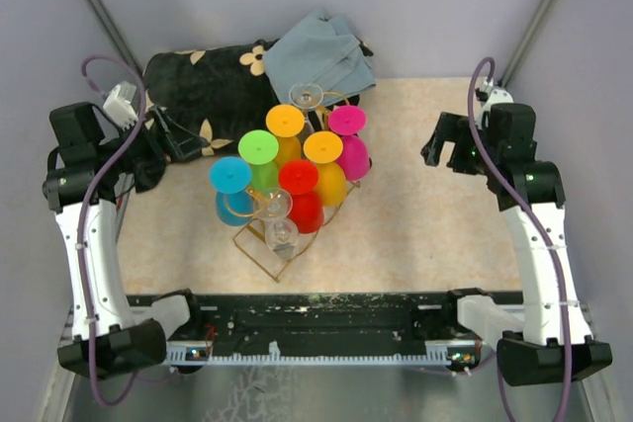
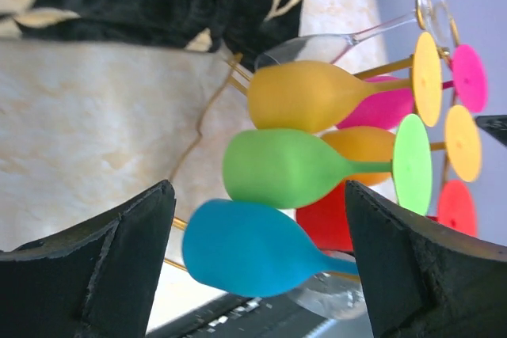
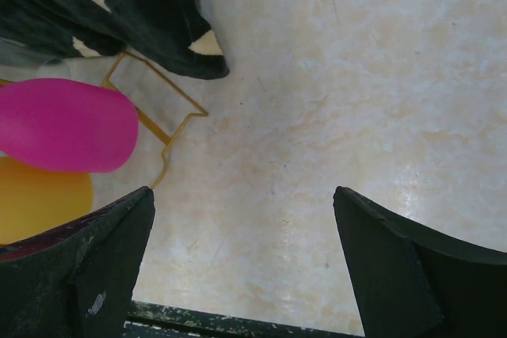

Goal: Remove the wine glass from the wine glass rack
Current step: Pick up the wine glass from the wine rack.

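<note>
White link shells, black joints and bases on left arm (image 1: 84, 244) and right arm (image 1: 542, 244). Purple cable (image 1: 89, 289) runs along each. Matte black, blunt wedge fingers (image 2: 103, 275) on left gripper (image 2: 257, 195) and right gripper (image 3: 244, 195)

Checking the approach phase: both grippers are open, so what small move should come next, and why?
Probably ease the left gripper forward toward the blue glass: in its wrist view the bowl lies framed between the open fingers, untouched, on the side of the wine glass rack nearest that arm.

gold wire wine glass rack (image 1: 259, 249) stands mid-table; coloured wine glasses (image 1: 299, 177) hang inverted.
</note>
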